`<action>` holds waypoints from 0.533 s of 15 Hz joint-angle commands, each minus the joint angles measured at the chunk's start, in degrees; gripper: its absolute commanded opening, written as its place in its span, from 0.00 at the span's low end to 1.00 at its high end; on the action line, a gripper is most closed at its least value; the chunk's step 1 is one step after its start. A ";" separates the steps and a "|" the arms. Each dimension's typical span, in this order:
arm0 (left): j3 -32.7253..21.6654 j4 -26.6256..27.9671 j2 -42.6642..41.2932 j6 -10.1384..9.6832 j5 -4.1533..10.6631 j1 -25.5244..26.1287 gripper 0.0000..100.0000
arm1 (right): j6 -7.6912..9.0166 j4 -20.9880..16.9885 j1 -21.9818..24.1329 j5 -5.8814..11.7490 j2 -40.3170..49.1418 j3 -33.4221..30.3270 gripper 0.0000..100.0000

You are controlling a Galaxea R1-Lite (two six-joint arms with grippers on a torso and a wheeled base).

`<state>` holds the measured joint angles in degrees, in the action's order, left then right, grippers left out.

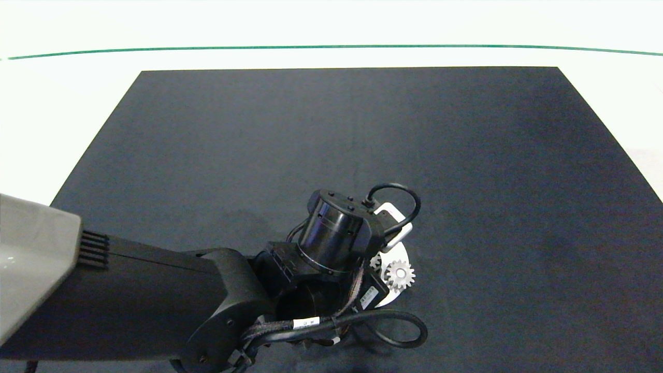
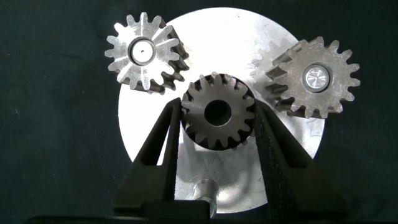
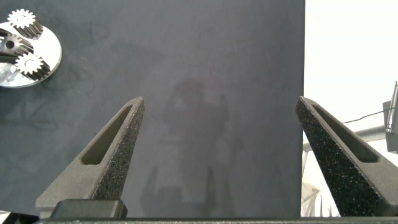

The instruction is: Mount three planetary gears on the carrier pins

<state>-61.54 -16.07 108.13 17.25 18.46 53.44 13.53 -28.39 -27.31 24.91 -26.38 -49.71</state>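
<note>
Black mat under white carrier disc (image 2: 149,143) — two planetary gears (image 2: 144,54) seated on pins, third gear (image 2: 217,112) clamped by its teeth in left gripper (image 2: 217,121) beside the free pin (image 2: 204,188); small stiff metal, likely slippery; right gripper (image 3: 217,155) spread wide, idle.

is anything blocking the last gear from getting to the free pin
Nothing visible does. The left gripper holds the third gear over the white disc, between the two seated gears; the bare pin stands unobstructed beside it.
</note>
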 commanded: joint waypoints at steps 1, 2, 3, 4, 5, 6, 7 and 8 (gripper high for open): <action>0.10 -0.10 0.15 0.06 0.18 -0.01 0.35 | 0.09 -0.26 -0.03 0.14 0.01 -0.30 1.00; 0.10 -0.10 0.15 0.06 0.09 -0.01 0.34 | 0.09 -0.17 -0.03 0.14 0.01 -0.38 1.00; 0.10 -0.10 0.15 0.06 0.09 -0.01 0.31 | 0.09 -0.26 -0.03 0.14 0.01 -0.38 1.00; 0.10 -0.10 0.15 0.06 0.09 -0.01 0.29 | 0.09 -0.17 -0.03 0.14 0.01 -0.38 1.00; 0.10 -0.10 0.15 0.06 0.09 -0.01 0.26 | 0.09 -0.26 -0.03 0.14 0.01 -0.38 1.00; 0.10 -0.10 0.15 0.15 0.18 -0.01 0.25 | 0.09 -0.26 -0.03 0.14 0.01 -0.38 1.00; 0.10 -0.10 0.15 0.15 0.09 -0.01 0.23 | 0.09 -0.17 -0.03 0.14 0.01 -0.38 1.00; 0.10 -0.10 0.15 0.15 0.09 0.08 0.20 | 0.09 -0.17 -0.03 0.14 0.01 -0.38 1.00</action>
<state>-61.44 -16.09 108.19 17.30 18.46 53.44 13.51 -28.44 -27.33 24.92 -26.38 -50.10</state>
